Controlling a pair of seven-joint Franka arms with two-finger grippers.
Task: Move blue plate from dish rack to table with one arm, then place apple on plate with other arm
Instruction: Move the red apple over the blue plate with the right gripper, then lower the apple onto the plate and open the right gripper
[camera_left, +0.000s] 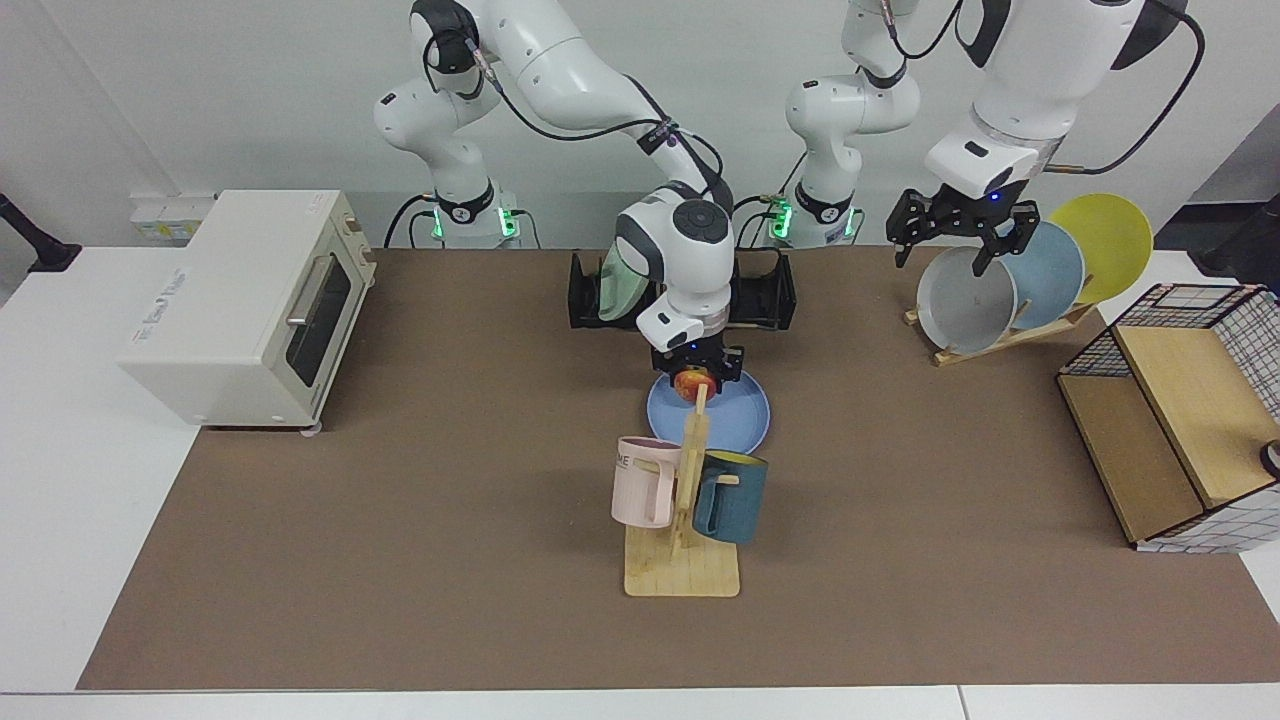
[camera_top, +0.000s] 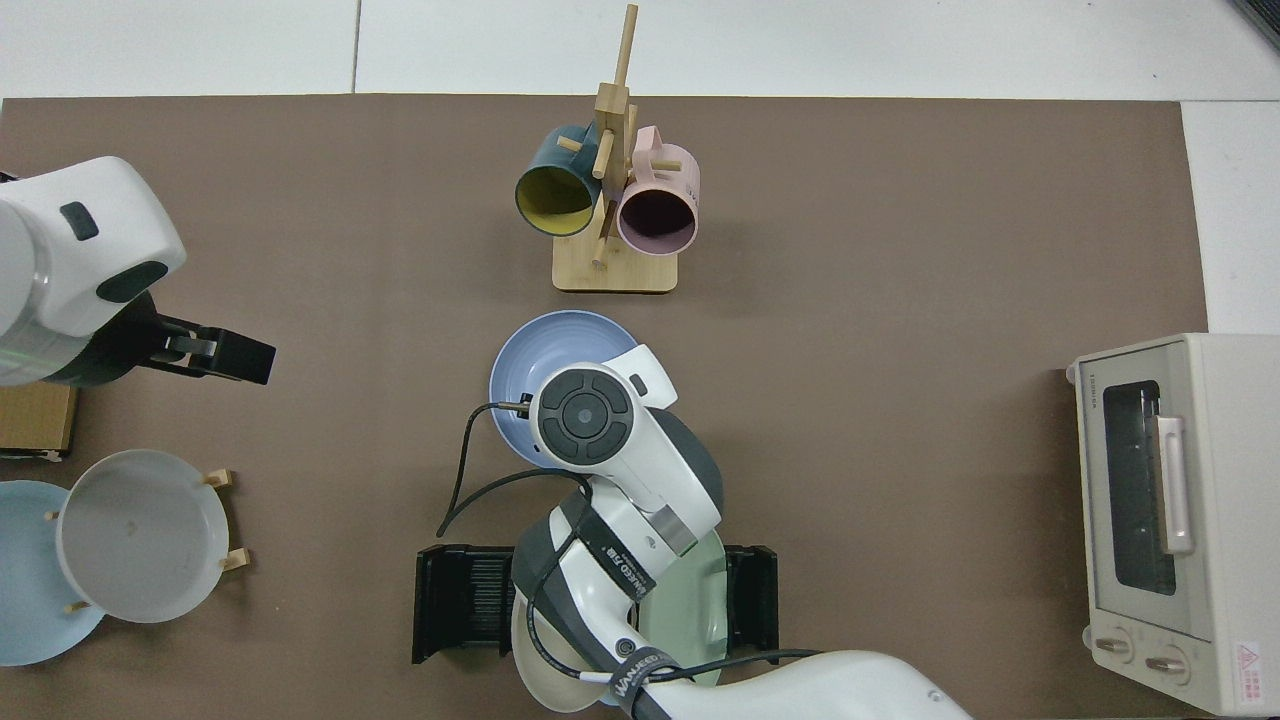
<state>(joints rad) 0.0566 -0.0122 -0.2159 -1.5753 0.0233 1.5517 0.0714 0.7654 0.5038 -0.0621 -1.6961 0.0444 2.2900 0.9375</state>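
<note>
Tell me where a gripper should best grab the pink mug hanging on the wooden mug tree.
Probably by the pink mug's rim wall, one finger inside and one outside, coming from the toaster oven side. Its open mouth is exposed there, while the handle hooks onto the mug tree's peg beside the teal mug.

One camera faces the robots from across the table (camera_left: 400, 600), higher than the arms' bases opposite. Another looks straight down. Both share part of the mat and the right gripper (camera_left: 697, 372) mid-scene.

Seen from above, apple and right gripper hidden under the arm's wrist; blue plate (camera_top: 545, 345) half covered; dish rack (camera_top: 460, 600) partly hidden.
</note>
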